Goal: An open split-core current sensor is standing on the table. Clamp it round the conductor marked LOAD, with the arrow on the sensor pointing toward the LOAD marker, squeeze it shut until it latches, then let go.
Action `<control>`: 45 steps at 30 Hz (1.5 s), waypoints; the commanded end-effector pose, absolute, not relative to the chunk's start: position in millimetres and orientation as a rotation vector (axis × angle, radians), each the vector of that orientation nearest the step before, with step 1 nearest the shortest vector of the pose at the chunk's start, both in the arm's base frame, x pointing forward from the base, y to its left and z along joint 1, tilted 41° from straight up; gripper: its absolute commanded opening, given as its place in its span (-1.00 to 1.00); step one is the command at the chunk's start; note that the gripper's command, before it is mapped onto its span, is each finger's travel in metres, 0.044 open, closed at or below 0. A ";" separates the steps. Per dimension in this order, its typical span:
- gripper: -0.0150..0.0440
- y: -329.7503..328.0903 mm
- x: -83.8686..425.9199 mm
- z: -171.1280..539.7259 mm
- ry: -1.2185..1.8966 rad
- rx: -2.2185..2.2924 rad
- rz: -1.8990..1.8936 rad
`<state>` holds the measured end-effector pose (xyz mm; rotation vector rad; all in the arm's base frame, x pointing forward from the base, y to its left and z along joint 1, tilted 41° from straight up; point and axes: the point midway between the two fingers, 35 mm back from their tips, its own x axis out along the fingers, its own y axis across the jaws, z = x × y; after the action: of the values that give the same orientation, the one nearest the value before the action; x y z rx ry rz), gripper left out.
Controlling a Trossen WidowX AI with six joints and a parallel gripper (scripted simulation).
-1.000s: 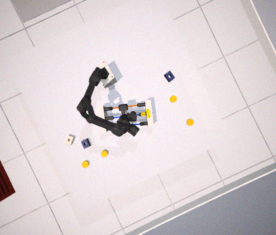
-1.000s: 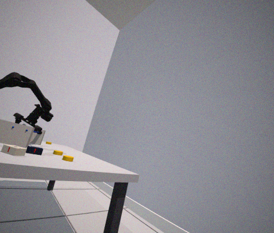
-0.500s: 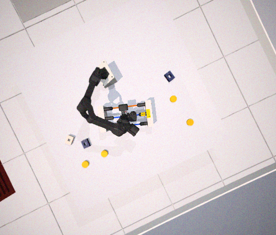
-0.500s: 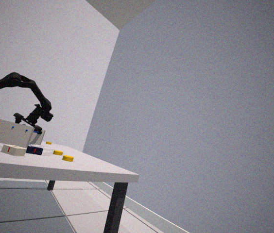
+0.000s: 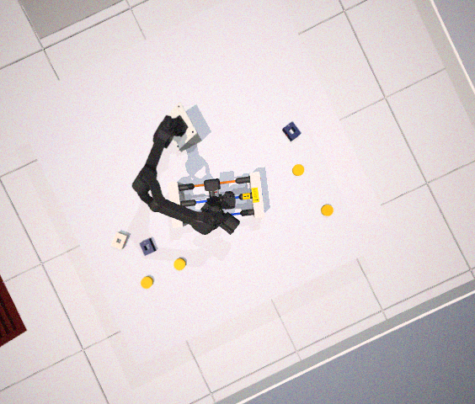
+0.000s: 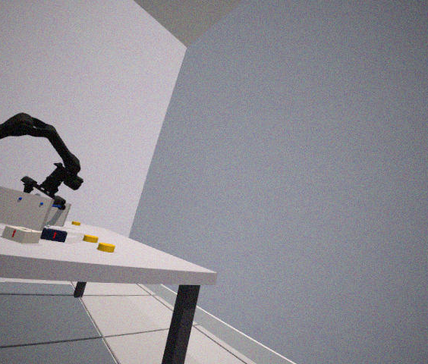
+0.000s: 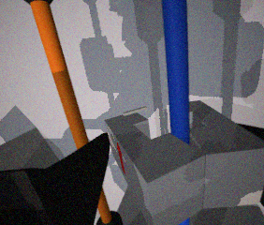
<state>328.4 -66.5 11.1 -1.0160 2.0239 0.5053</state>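
Observation:
The grey split-core sensor (image 7: 169, 161) sits around the blue middle conductor (image 7: 175, 70) (image 5: 200, 201), which enters its top and shows again below it. A red mark (image 7: 121, 159) is on its left face; its direction cannot be read. A seam shows on the near face; whether it is latched cannot be told. My gripper (image 7: 156, 131) (image 6: 44, 192) is open around the sensor, a black finger on each side. A yellow LOAD marker (image 5: 255, 194) is on the right end wall, beside a yellow tag (image 5: 246, 196) on the middle conductor. The arm hides the sensor in the top and exterior views.
An orange conductor (image 5: 229, 181) (image 7: 68, 103) runs close by my left finger. End walls (image 5: 257, 177) (image 6: 10, 211) hold the conductors. Dark blue blocks (image 5: 295, 135) (image 6: 61, 236), a cream block (image 5: 120, 246) (image 6: 29, 237) and several yellow discs (image 5: 298, 170) (image 6: 105, 247) lie around.

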 end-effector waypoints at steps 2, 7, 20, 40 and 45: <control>-0.49 -66.4 328.0 11.1 2.025 -1.015 0.509; -0.49 -66.4 328.0 11.1 2.025 -1.015 0.509; -0.49 -66.2 328.6 11.4 2.016 -1.029 0.499; -0.49 -55.6 329.7 22.6 1.794 -1.321 0.330; -0.49 -57.8 329.8 21.0 1.803 -1.314 0.327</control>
<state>330.0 -57.2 21.1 -1.3152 1.8012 0.3283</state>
